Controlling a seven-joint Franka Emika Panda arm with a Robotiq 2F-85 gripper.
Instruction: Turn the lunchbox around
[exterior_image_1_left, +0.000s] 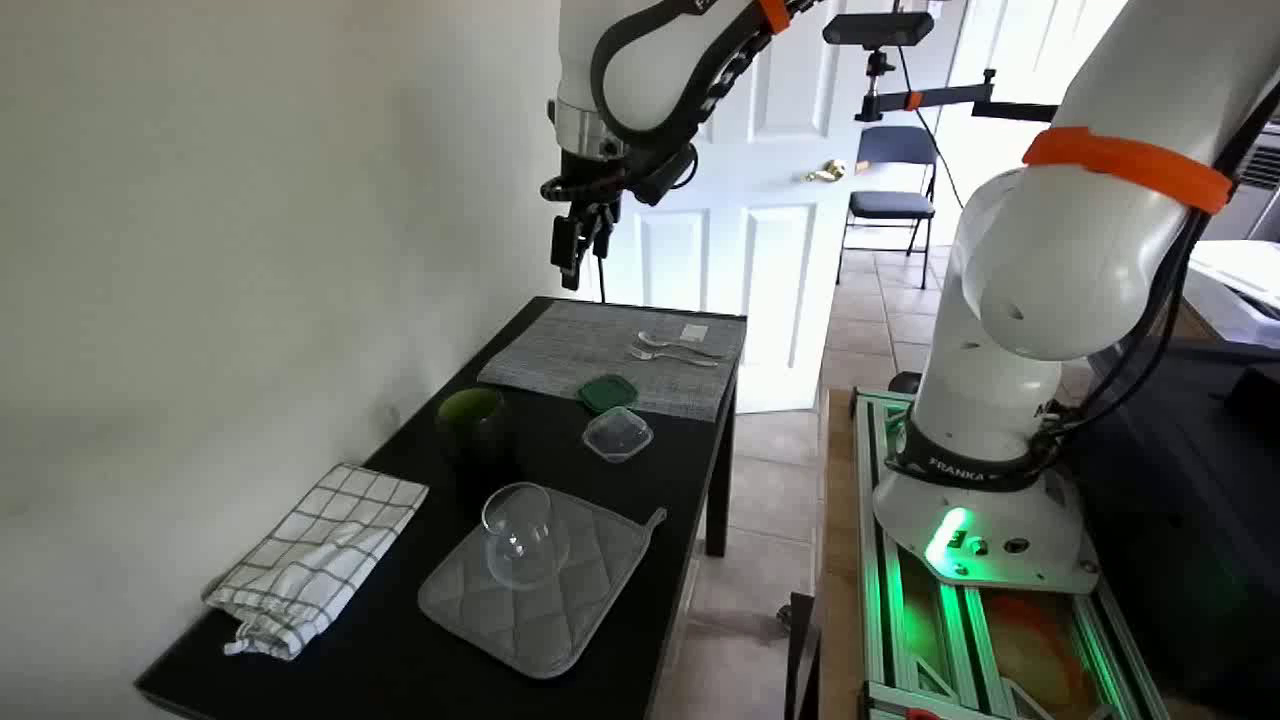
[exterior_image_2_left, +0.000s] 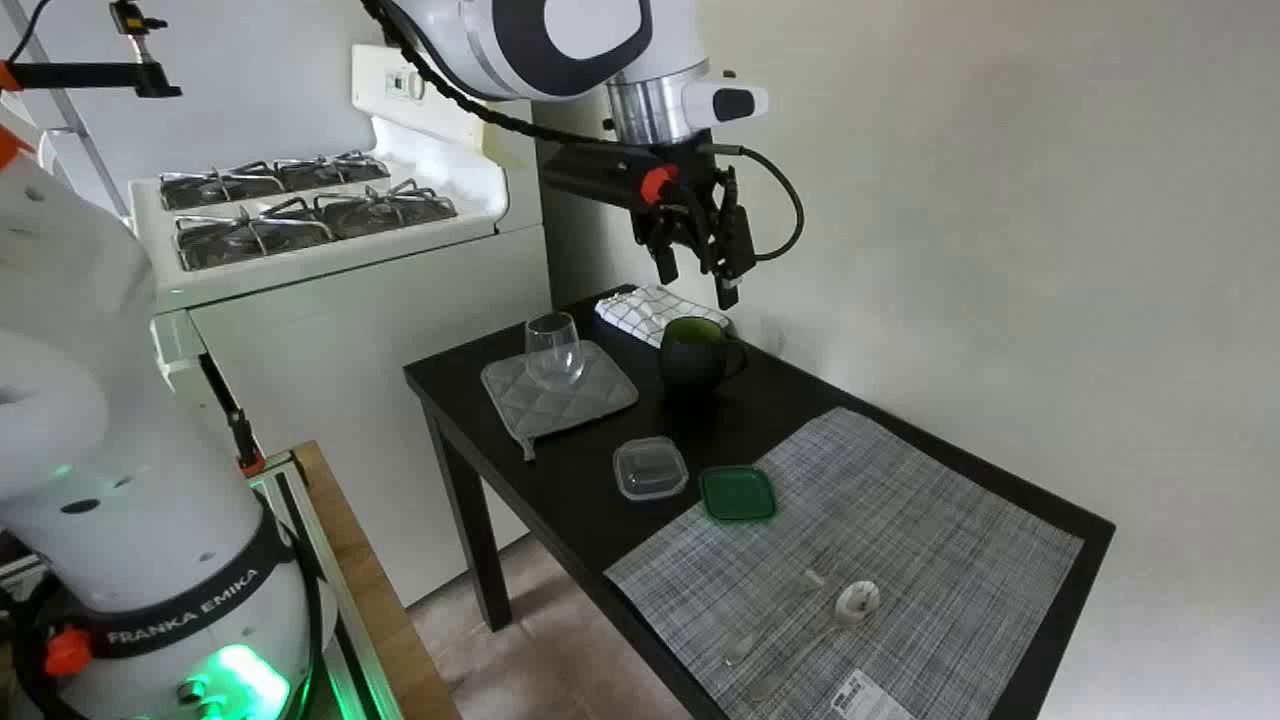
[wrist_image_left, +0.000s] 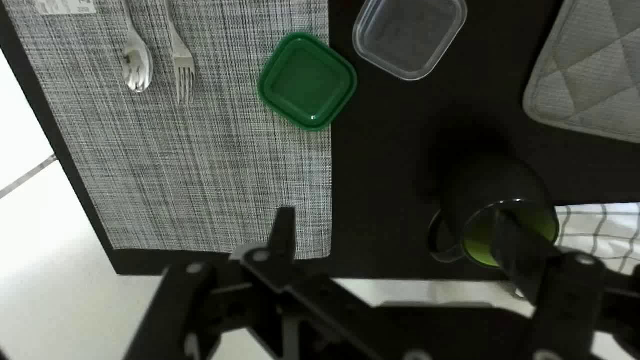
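The lunchbox is a small clear square container (exterior_image_1_left: 617, 434) on the black table, also visible in an exterior view (exterior_image_2_left: 650, 468) and at the top of the wrist view (wrist_image_left: 410, 37). I cannot tell which way up it is. Its green lid (exterior_image_1_left: 607, 393) lies apart beside it, partly on the grey placemat; it also shows in an exterior view (exterior_image_2_left: 738, 494) and in the wrist view (wrist_image_left: 307, 81). My gripper (exterior_image_1_left: 585, 264) is open and empty, high above the table near the wall, also visible in an exterior view (exterior_image_2_left: 698, 286). Its spread fingers (wrist_image_left: 394, 215) show in the wrist view.
A dark mug with green inside (exterior_image_2_left: 692, 358) stands near the wall. A clear glass (exterior_image_1_left: 522, 540) stands on a grey pot holder (exterior_image_1_left: 590, 625). A checked towel (exterior_image_1_left: 325, 550) lies by the wall. A fork (wrist_image_left: 183, 70) and a spoon (wrist_image_left: 137, 62) lie on the placemat (exterior_image_2_left: 960, 560).
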